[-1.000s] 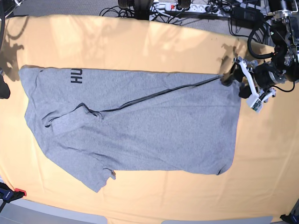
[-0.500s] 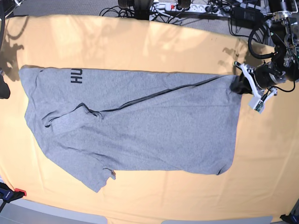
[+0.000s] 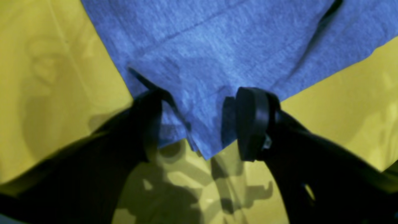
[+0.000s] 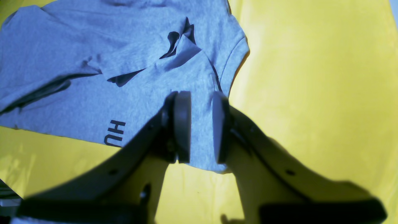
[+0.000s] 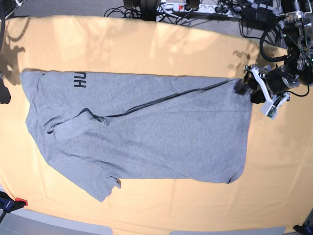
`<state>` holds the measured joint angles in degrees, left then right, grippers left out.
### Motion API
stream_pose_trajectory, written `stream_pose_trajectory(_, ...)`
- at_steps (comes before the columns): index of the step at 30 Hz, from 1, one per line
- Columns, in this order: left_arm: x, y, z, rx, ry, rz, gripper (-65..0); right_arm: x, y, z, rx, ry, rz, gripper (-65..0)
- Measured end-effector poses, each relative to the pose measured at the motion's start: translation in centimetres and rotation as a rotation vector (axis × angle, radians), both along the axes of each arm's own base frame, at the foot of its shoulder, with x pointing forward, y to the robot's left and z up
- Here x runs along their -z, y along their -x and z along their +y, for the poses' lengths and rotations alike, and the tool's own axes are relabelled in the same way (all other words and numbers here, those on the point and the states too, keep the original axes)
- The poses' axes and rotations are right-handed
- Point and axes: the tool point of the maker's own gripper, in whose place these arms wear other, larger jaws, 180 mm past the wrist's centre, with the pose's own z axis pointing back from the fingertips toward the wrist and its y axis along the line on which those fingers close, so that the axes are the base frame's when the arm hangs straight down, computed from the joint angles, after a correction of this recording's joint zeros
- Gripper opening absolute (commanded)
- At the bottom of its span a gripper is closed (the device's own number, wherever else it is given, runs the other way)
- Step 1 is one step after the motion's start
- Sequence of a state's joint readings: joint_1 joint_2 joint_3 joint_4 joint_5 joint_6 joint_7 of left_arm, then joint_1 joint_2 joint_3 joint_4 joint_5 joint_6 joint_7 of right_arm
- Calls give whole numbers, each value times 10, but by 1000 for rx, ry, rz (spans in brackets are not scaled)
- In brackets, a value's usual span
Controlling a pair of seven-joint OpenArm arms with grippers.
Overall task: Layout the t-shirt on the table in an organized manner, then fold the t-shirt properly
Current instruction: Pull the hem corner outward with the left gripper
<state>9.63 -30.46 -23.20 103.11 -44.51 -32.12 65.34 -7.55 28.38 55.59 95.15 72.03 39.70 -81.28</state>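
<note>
The grey t-shirt (image 5: 146,132) lies spread on the yellow-orange table (image 5: 146,44), sideways, with a diagonal fold across it and one sleeve at the front left. Black lettering (image 5: 79,79) shows near its far left edge. My left gripper (image 5: 246,87) is at the shirt's far right corner. In the left wrist view it (image 3: 202,124) is open, its fingers (image 3: 252,124) straddling the shirt (image 3: 217,46) corner on the cloth (image 3: 46,77). My right gripper (image 4: 200,127) is narrowly open and empty, held above the shirt (image 4: 93,62) near the lettering (image 4: 113,133).
Cables and a power strip (image 5: 186,7) lie beyond the table's far edge. A red clamp (image 5: 19,200) sits at the front left corner. A dark part of the right arm (image 5: 4,92) shows at the left edge. Bare cloth (image 4: 311,77) lies beside the sleeve.
My left gripper shifted slightly down and sideways at the shirt's far right corner. The shirt has not visibly moved.
</note>
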Motion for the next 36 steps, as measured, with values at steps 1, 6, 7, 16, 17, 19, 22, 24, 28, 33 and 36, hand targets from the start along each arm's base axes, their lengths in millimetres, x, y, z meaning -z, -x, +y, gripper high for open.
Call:
stream_pose_trajectory(1,0,0,0,0,0,0,-264,0,0,0,0,0,0,-514)
stream_pose_trajectory(6,-2,-2,-1,-2,10,-17,-264,0,0,0,0,0,0,-514)
stream_pose_trajectory(7,-2,-2,-1,-1,10,-16,-264,0,0,0,0,0,0,-514)
stream_pose_trajectory(16,-1,-2,-4,-5,18,-16,-264,0,0,0,0,0,0,-514)
stream_pose_trajectory(17,0,-2,-3,-7,12,-15,-264,0,0,0,0,0,0,-514)
stream_pose_trajectory(19,1,-1,-3,-5,8,-13,-264,0,0,0,0,0,0,-514)
stream_pose_trajectory(22,1,-2,-3,-1,8,-16,-264,0,0,0,0,0,0,-514)
stream_pose_trajectory(24,1,-2,-3,-1,8,-15,-264,0,0,0,0,0,0,-514)
stream_pose_trajectory(28,0,-2,-4,-1,10,-18,-264,0,0,0,0,0,-1,-514)
stream_pose_trajectory(33,0,-1,-5,19,4,-23,-264,0,0,0,0,-1,0,-514)
stream_pose_trajectory(36,0,0,-6,39,1,-27,-264,0,0,0,0,0,-1,-514)
